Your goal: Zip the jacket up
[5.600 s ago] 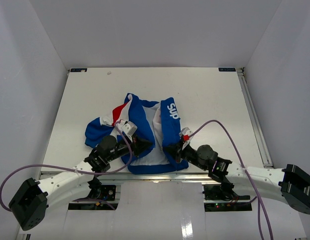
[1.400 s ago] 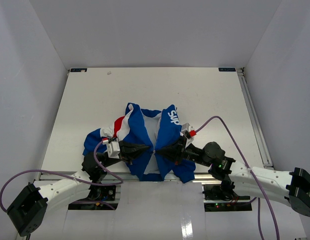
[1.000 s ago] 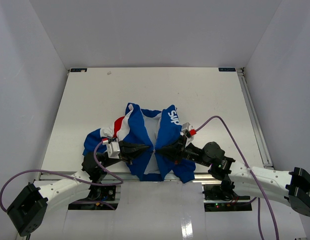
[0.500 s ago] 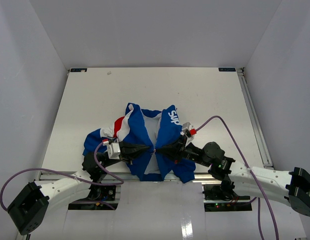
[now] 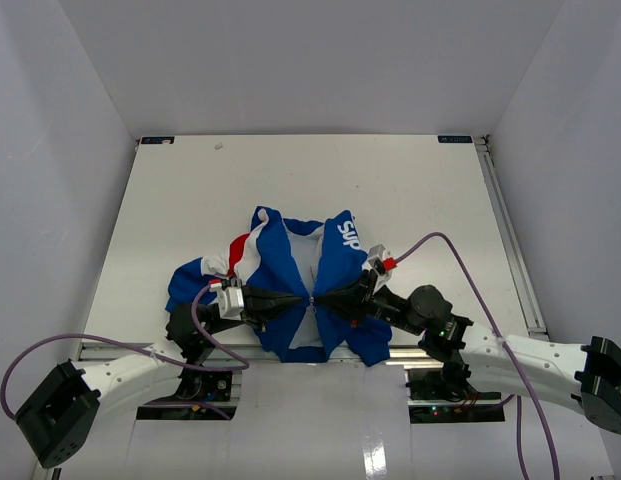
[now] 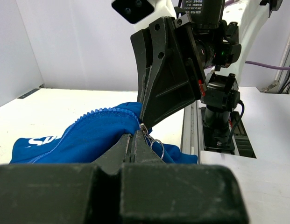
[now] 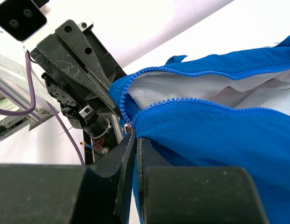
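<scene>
The jacket (image 5: 330, 262) lies open on the table (image 5: 190, 190), close to my side, with its white inside showing. The two zipper (image 7: 219, 104) edges meet at the bottom. My left gripper (image 5: 296, 299) is pinched tight on the jacket there, by a little metal ring (image 6: 157, 144). My right gripper (image 5: 326, 298) pinches the other blue edge, tip to tip with the left.

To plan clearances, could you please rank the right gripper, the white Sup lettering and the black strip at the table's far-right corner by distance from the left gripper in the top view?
1. right gripper, tip to tip with the left gripper, on the jacket.
2. white Sup lettering, farther back, slightly right.
3. black strip, at the far-right corner of the table.
</scene>
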Tool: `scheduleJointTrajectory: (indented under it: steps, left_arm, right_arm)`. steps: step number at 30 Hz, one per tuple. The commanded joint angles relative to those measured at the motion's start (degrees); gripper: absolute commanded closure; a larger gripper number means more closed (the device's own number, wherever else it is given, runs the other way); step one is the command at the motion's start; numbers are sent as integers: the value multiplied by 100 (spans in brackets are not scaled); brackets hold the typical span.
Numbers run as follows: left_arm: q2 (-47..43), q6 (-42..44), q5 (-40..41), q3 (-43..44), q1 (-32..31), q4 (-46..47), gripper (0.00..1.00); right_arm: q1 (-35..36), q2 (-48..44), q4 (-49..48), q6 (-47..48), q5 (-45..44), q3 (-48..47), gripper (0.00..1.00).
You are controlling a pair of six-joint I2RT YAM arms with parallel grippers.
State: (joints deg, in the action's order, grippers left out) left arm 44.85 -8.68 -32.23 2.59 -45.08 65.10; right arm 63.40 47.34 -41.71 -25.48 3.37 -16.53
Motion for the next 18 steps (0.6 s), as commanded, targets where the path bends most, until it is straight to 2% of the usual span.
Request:
scheduleJointTrajectory:
  steps: [1, 14, 18]
  left_arm:
    - [53, 27, -291, -496, -1, -84, 100]
    - [171, -87, -504, -370, -1, -267, 100]
    - [130, -195, -451, -338, -1, -280, 89]
  right_arm:
    - [-11, -143, -360, -23, -96, -26, 92]
    - [-9, -254, -261, 142, -62, 27, 92]
    - [-3, -225, -258, 157, 23, 62, 92]
